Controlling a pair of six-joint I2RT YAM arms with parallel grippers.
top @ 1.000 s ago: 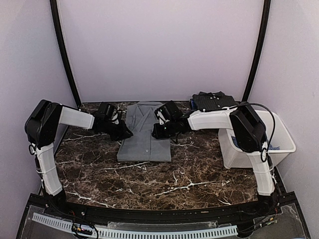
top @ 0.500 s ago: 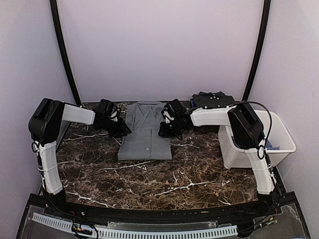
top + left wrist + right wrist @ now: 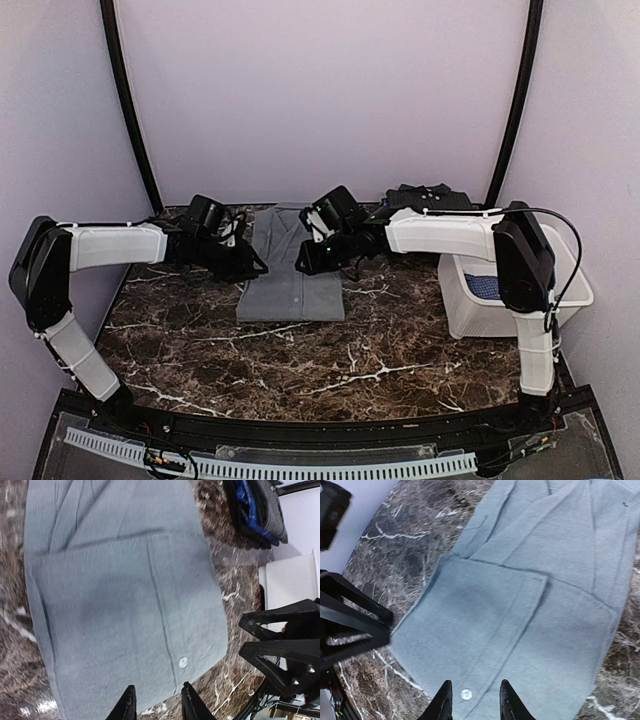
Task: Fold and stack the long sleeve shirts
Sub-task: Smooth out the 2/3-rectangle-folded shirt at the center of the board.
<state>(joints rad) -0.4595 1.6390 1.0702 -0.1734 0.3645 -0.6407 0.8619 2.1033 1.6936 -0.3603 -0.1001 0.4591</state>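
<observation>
- While it lies folded flat toward the back of the marble surface (image 3: 300, 370), the grey shirt (image 3: 292, 278) sits between both arms.
- Left jaws are spread, poised over its left edge.
- Right jaws are spread too, over its right half, near a white button (image 3: 466, 694).
- Blue cloth (image 3: 483, 286) lies inside the white tub (image 3: 575, 292).
- Dark folded clothes (image 3: 430, 203) rest at the back.

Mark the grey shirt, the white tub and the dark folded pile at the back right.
grey shirt (image 3: 290, 280), top view, front panel below the collar.
white tub (image 3: 470, 310), top view, near side wall.
dark folded pile (image 3: 430, 198), top view, its top surface.
</observation>
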